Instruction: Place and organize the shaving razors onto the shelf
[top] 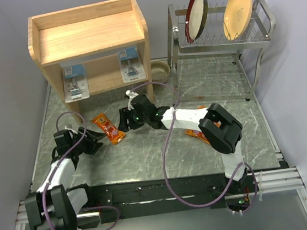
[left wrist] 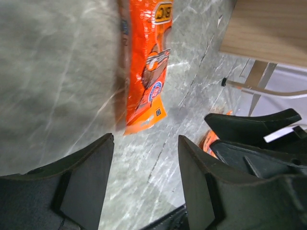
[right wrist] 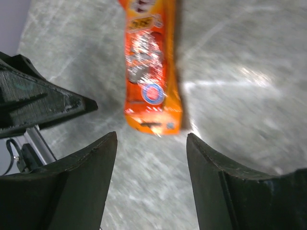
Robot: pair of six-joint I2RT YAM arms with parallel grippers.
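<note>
One orange razor pack [top: 108,128] lies flat on the marble table between my two grippers. In the left wrist view this pack [left wrist: 146,67] is just beyond my open left gripper [left wrist: 146,143], whose jaws are empty. From the other side, my open right gripper [right wrist: 151,139] faces the same pack [right wrist: 151,72] and holds nothing. A second orange pack [top: 197,134] pokes out from under the right arm. Two blue-white blister packs [top: 75,82] [top: 130,65] stand on the lower tier of the wooden shelf [top: 89,39]. Its top tier is bare.
A metal dish rack [top: 220,41] with two plates stands at the back right. A bowl [top: 159,69] sits between it and the shelf. Walls close in the table on the left and right.
</note>
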